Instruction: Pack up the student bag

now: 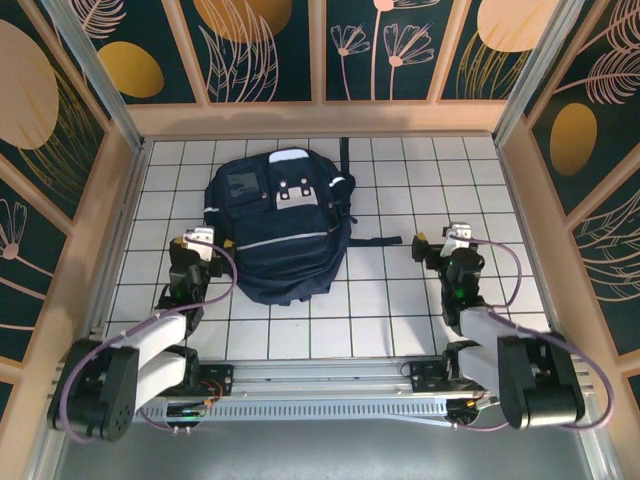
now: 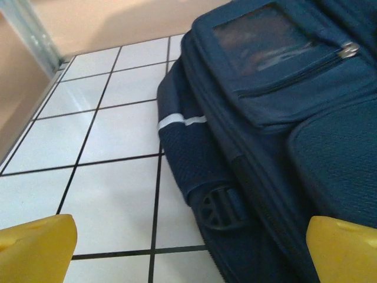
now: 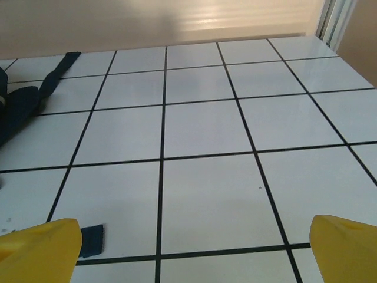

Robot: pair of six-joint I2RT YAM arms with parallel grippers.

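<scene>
Aluminium rail: runs across the near edge of the surface and carries both arm bases.

Left arm: grey and black, reaching from the near-left corner toward the far side.

Right arm: same build, reaching from the near-right corner.

Left fingers: yellow tips spread wide, nothing between them. They sit just beside the near-left side of the student bag. One tip stands over white tile. The other lies in front of the bag's fabric; contact cannot be told.

Right fingers: yellow tips spread wide, holding nothing, above bare tile to the right of the bag. A small dark tab lies on the tile just beside one tip.

Surface: white tiles with a black grid.

Student bag: dark navy, lying flat with its front upward, left of centre toward the far side.
- Pale stripe on the side.
- Black buckle low on the side.
- Zipped front pocket with its zip pull.
- Light grey patches near the top.
- Black strap trailing right across the tiles toward the right arm.

Far wall: peach-framed panels, dark teal with leaf and flower patterns.
</scene>
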